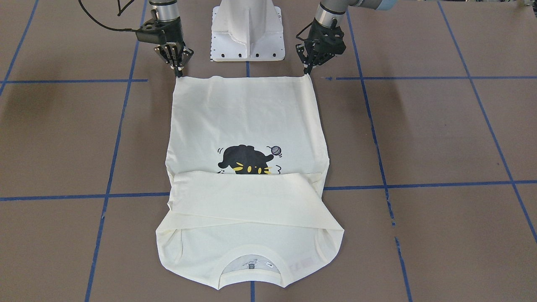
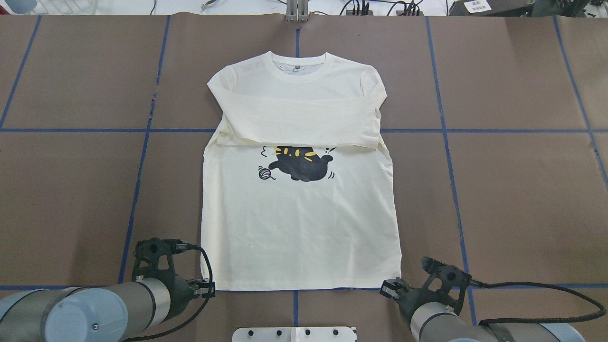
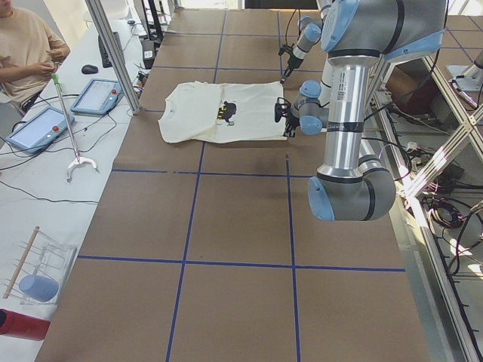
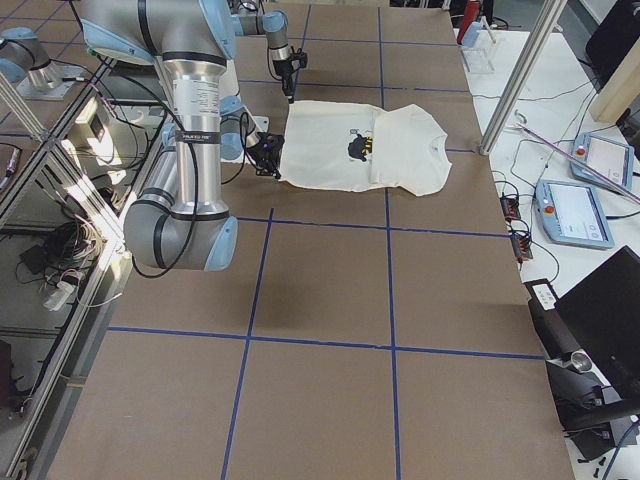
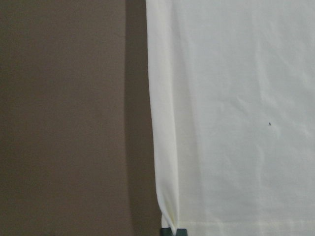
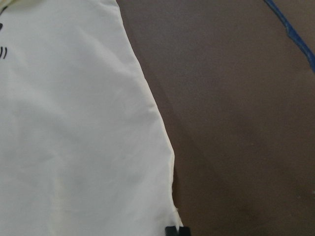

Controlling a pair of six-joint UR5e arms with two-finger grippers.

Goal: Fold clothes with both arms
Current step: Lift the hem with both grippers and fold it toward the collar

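Note:
The clothes are one cream-white shirt (image 1: 247, 121) lying flat on the brown table, cat print up and both sleeves folded across the chest (image 2: 299, 116). Its collar points away from the robot, and the hem lies near the base. My left gripper (image 1: 308, 72) (image 2: 209, 288) sits at the hem's left corner with its fingers pinched together on the cloth edge. In the left wrist view the dark tips (image 5: 173, 231) meet the corner. My right gripper (image 1: 179, 74) (image 2: 387, 289) is pinched the same way on the other hem corner (image 6: 173, 230).
The white pedestal base (image 1: 247, 37) stands between the arms, just behind the hem. Blue tape lines (image 2: 142, 161) grid the brown table. A side table with tablets (image 3: 90, 98) and a seated person (image 3: 26, 49) lies beyond the collar end.

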